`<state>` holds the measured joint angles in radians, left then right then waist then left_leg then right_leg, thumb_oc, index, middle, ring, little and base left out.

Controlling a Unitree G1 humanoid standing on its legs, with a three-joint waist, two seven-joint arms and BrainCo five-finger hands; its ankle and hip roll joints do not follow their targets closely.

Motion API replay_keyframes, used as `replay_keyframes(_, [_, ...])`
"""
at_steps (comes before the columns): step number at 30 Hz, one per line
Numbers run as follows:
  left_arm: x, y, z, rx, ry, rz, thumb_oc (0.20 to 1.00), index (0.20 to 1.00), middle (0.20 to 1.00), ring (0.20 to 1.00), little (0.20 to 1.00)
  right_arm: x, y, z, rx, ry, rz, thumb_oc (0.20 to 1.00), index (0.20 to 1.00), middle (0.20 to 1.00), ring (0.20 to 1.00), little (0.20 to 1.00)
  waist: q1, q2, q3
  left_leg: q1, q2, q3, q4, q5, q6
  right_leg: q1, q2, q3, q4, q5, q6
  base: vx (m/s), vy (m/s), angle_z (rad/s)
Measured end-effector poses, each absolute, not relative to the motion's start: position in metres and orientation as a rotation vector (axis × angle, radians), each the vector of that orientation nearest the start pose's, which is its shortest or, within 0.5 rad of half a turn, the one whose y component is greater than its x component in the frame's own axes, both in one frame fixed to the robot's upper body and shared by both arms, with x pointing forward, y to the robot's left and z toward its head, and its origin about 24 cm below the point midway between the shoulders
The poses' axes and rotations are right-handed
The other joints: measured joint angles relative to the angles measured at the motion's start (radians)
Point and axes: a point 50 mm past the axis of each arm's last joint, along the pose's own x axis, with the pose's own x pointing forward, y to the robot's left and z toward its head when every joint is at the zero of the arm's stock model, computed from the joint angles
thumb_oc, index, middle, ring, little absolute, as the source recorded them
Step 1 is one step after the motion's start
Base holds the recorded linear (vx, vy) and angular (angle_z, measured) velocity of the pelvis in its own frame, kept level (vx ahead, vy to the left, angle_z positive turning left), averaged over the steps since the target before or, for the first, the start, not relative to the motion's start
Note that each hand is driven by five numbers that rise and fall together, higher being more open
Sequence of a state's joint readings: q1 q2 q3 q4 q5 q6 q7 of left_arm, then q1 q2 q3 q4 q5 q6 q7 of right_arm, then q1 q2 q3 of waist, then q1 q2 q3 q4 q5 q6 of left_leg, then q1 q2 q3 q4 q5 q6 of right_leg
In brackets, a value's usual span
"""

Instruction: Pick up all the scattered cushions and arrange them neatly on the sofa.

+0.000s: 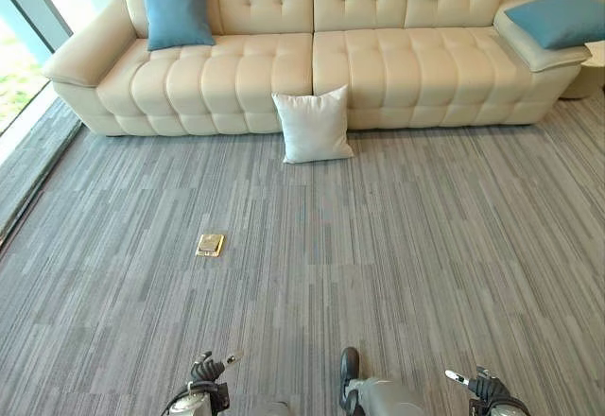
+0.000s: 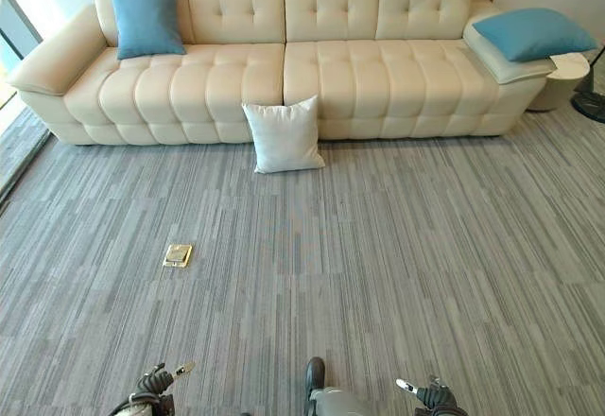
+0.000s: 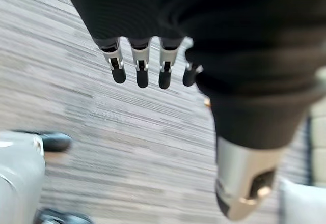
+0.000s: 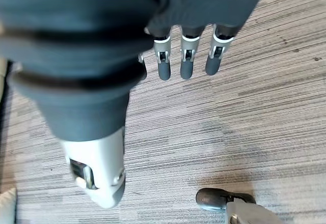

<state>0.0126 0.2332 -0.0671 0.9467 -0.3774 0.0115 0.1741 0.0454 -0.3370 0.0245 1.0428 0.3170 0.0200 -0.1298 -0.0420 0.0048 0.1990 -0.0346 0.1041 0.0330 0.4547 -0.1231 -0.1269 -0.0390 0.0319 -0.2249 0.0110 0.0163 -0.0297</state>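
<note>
Grey carpet (image 1: 397, 246) bears white cushion (image 1: 313, 125) leaning upright against sofa (image 1: 378, 66).

Grey striped carpet (image 1: 425, 246) covers the frame; a small square brass floor plate (image 1: 210, 245) sits lower left. A round pale side table (image 2: 560, 78) stands upper right.

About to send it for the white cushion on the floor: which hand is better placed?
Neither clearly. The white cushion leans against the sofa, far ahead, near centre. Left hand and right hand both hang open and empty. Walk closer first.
</note>
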Motion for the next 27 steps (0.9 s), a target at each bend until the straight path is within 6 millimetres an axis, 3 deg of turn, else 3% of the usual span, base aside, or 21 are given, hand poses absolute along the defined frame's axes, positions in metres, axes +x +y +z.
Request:
replay_keyframes(1, [0.144, 0.235, -0.135, -0.020, 0.948, 0.387, 1.000, 1.000, 1.000, 1.000, 1.000, 0.107, -0.281, -0.137, -0.098, 1.060, -0.442, 1.000, 1.000, 1.000, 1.000, 1.000, -0.014, -0.007, -0.001, -0.045, 0.002, -0.008, 0.100, -0.009, -0.016, 0.008, -0.001, -0.017, -0.009, 0.042, -0.032, 0.26, -0.159, 0.01])
replay_keyframes(2, [0.143, 0.231, -0.137, -0.026, 0.954, 0.378, 1.000, 1.000, 1.000, 1.000, 1.000, 0.108, -0.283, -0.136, -0.100, 1.059, -0.445, 1.000, 1.000, 1.000, 1.000, 1.000, -0.006, 0.001, 0.002, -0.097, 0.002, -0.033, 0.204, -0.004, -0.022, 0.021, 0.018, -0.015, -0.007, 0.025, -0.064, 0.19, -0.113, 0.07])
replay_keyframes(4, [0.145, 0.229, -0.137, -0.027, 0.957, 0.372, 1.000, 1.000, 1.000, 1.000, 1.000, 0.107, -0.283, -0.137, -0.096, 1.068, -0.446, 1.000, 1.000, 1.000, 1.000, 1.000, -0.008, 0.009, 0.009, -0.145, 0.003, -0.022, 0.316, 0.003, -0.023, 0.048, 0.034, -0.021, -0.019, 0.031, -0.093, 0.21, -0.098, -0.05])
replay_keyframes(5, [0.143, 0.230, -0.138, -0.026, 0.961, 0.374, 1.000, 1.000, 1.000, 1.000, 1.000, 0.111, -0.282, -0.136, -0.094, 1.057, -0.443, 1.000, 1.000, 1.000, 1.000, 1.000, -0.005, 0.003, 0.014, -0.164, -0.018, -0.016, 0.300, -0.001, -0.022, 0.073, 0.034, -0.013, -0.028, -0.007, -0.099, 0.32, -0.118, 0.24])
replay_keyframes(6, [0.148, 0.231, -0.136, -0.021, 0.949, 0.373, 1.000, 1.000, 1.000, 1.000, 1.000, 0.111, -0.281, -0.137, -0.087, 1.063, -0.447, 1.000, 1.000, 1.000, 1.000, 1.000, -0.013, -0.007, 0.018, -0.191, -0.029, 0.003, 0.282, -0.026, 0.010, 0.075, 0.034, -0.009, -0.038, -0.016, -0.109, 0.22, -0.080, 0.31])
replay_keyframes(8, [0.159, 0.231, -0.131, -0.021, 0.916, 0.365, 1.000, 1.000, 1.000, 1.000, 1.000, 0.115, -0.279, -0.136, -0.080, 1.055, -0.443, 1.000, 1.000, 1.000, 1.000, 1.000, 0.003, -0.040, 0.050, -0.197, -0.053, 0.037, 0.086, -0.023, 0.036, 0.101, 0.018, -0.021, -0.050, 0.014, -0.108, 0.28, 0.012, 0.15])
replay_keyframes(9, [0.156, 0.233, -0.131, -0.015, 0.923, 0.367, 1.000, 1.000, 1.000, 1.000, 1.000, 0.121, -0.278, -0.135, -0.079, 1.038, -0.437, 1.000, 1.000, 1.000, 1.000, 1.000, 0.003, -0.050, 0.057, -0.208, -0.063, 0.030, 0.002, -0.021, 0.042, 0.114, 0.017, -0.016, -0.064, -0.012, -0.078, 0.42, 0.050, 0.06])
replay_keyframes(10, [0.151, 0.235, -0.133, -0.010, 0.939, 0.373, 1.000, 1.000, 1.000, 1.000, 1.000, 0.128, -0.276, -0.133, -0.086, 1.021, -0.421, 1.000, 1.000, 1.000, 1.000, 1.000, 0.002, -0.065, 0.065, -0.186, -0.077, 0.026, -0.209, 0.033, 0.064, 0.145, 0.015, -0.025, -0.091, -0.003, -0.072, 0.38, 0.062, 0.04])
replay_keyframes(11, [0.149, 0.235, -0.134, -0.010, 0.946, 0.374, 1.000, 1.000, 1.000, 1.000, 1.000, 0.129, -0.277, -0.132, -0.092, 1.017, -0.417, 1.000, 1.000, 1.000, 1.000, 1.000, 0.001, -0.069, 0.070, -0.178, -0.085, 0.021, -0.295, 0.072, 0.061, 0.150, 0.020, -0.025, -0.092, 0.003, -0.082, 0.37, 0.074, -0.02])
replay_keyframes(14, [0.142, 0.236, -0.136, -0.008, 0.968, 0.380, 1.000, 1.000, 1.000, 1.000, 1.000, 0.137, -0.274, -0.130, -0.116, 1.001, -0.390, 1.000, 1.000, 1.000, 1.000, 1.000, 0.001, -0.050, 0.078, -0.158, -0.089, -0.037, -0.549, 0.167, 0.039, 0.184, 0.034, -0.025, -0.094, -0.042, -0.034, 0.32, 0.098, 0.02])
replay_keyframes(15, [0.142, 0.237, -0.136, -0.007, 0.968, 0.380, 1.000, 1.000, 1.000, 1.000, 1.000, 0.139, -0.274, -0.130, -0.122, 1.001, -0.384, 1.000, 1.000, 1.000, 1.000, 1.000, 0.008, -0.045, 0.092, -0.172, -0.093, -0.050, -0.548, 0.199, 0.040, 0.211, 0.035, -0.017, -0.095, -0.051, -0.054, 0.47, 0.164, -0.01])
replay_keyframes(19, [0.133, 0.240, -0.139, -0.007, 0.998, 0.393, 1.000, 1.000, 1.000, 1.000, 1.000, 0.139, -0.274, -0.130, -0.139, 1.003, -0.375, 1.000, 1.000, 1.000, 1.000, 1.000, 0.016, -0.024, 0.083, -0.161, -0.093, -0.017, -0.540, 0.220, 0.058, 0.274, 0.028, 0.017, -0.095, -0.119, -0.023, 0.60, 0.251, -0.22])
replay_keyframes(20, [0.123, 0.241, -0.143, -0.005, 1.029, 0.401, 1.000, 1.000, 1.000, 1.000, 1.000, 0.137, -0.273, -0.131, -0.154, 1.010, -0.364, 1.000, 1.000, 1.000, 1.000, 1.000, 0.026, -0.021, 0.068, -0.134, -0.096, -0.016, -0.547, 0.279, 0.106, 0.293, 0.015, 0.051, -0.079, -0.132, -0.006, 0.40, 0.191, -0.66])
replay_keyframes(22, [0.111, 0.246, -0.146, 0.007, 1.067, 0.411, 1.000, 1.000, 1.000, 1.000, 1.000, 0.134, -0.270, -0.133, -0.161, 1.018, -0.344, 1.000, 1.000, 1.000, 1.000, 1.000, 0.032, -0.046, 0.044, -0.100, -0.133, 0.023, -0.531, 0.321, 0.155, 0.313, -0.033, 0.088, -0.048, -0.172, 0.040, 0.53, 0.270, -0.48])
replay_keyframes(23, [0.110, 0.249, -0.145, 0.020, 1.064, 0.408, 1.000, 1.000, 1.000, 1.000, 1.000, 0.134, -0.267, -0.133, -0.160, 1.015, -0.332, 1.000, 1.000, 1.000, 1.000, 1.000, 0.018, -0.060, 0.019, -0.093, -0.161, 0.035, -0.532, 0.312, 0.196, 0.302, -0.064, 0.090, -0.014, -0.180, 0.061, 0.57, 0.321, -0.21])
replay_keyframes(24, [0.116, 0.249, -0.143, 0.022, 1.044, 0.406, 1.000, 1.000, 1.000, 1.000, 1.000, 0.132, -0.266, -0.134, -0.159, 1.022, -0.329, 1.000, 1.000, 1.000, 1.000, 1.000, 0.021, -0.064, 0.022, -0.083, -0.162, 0.046, -0.529, 0.289, 0.204, 0.266, -0.079, 0.103, 0.074, -0.199, 0.077, 0.37, 0.222, -0.27])
replay_keyframes(25, [0.121, 0.251, -0.140, 0.027, 1.026, 0.405, 1.000, 1.000, 1.000, 1.000, 1.000, 0.136, -0.257, -0.136, -0.153, 1.015, -0.301, 1.000, 1.000, 1.000, 1.000, 1.000, 0.030, -0.058, 0.013, -0.068, -0.159, 0.056, -0.534, 0.285, 0.216, 0.165, -0.097, 0.115, 0.288, -0.237, 0.099, 0.23, 0.158, -0.28])
replay_keyframes(26, [0.122, 0.253, -0.139, 0.032, 1.021, 0.405, 1.000, 1.000, 1.000, 1.000, 1.000, 0.135, -0.252, -0.137, -0.150, 1.014, -0.282, 1.000, 1.000, 1.000, 1.000, 1.000, 0.027, -0.066, 0.007, -0.059, -0.167, 0.063, -0.533, 0.288, 0.218, 0.127, -0.117, 0.116, 0.374, -0.259, 0.105, 0.33, 0.287, -0.13])
replay_keyframes(27, [0.129, 0.256, -0.136, 0.039, 1.002, 0.403, 1.000, 1.000, 1.000, 1.000, 1.000, 0.133, -0.244, -0.139, -0.135, 1.019, -0.268, 1.000, 1.000, 1.000, 1.000, 1.000, 0.025, -0.078, 0.001, -0.035, -0.195, 0.063, -0.529, 0.227, 0.232, 0.065, -0.142, 0.131, 0.517, -0.229, 0.122, 0.33, 0.286, -0.20])
